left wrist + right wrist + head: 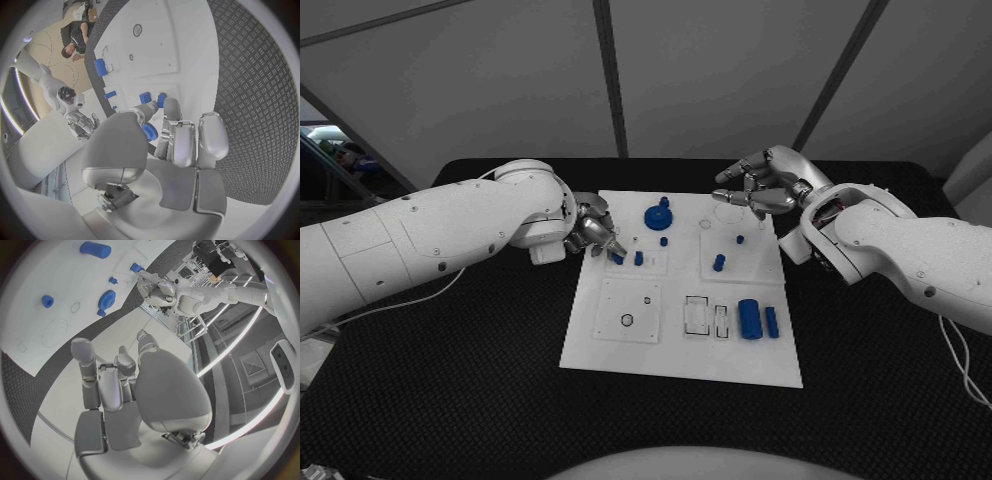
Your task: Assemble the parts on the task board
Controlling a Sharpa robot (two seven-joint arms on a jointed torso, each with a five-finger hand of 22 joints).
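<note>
Board [678, 365] of white plate lay in the middle of the black desk [473, 400], with blue parts spread over it. The left hand [593, 235] hung over the board's left edge near its far end, and the left wrist view showed a small blue part [149, 132] pinched between its thumb and fingers [183, 145]. Just beside that hand stood two short blue pegs [639, 258]. A blue gear [658, 215] sat near the board's far edge, and a small blue peg [718, 264] stood right of centre. Two blue cylinders [750, 318] lay side by side near the right edge, next to empty slots. The right hand [759, 188] hovered above the board's far right corner, its fingers [84, 365] apart and holding nothing.
</note>
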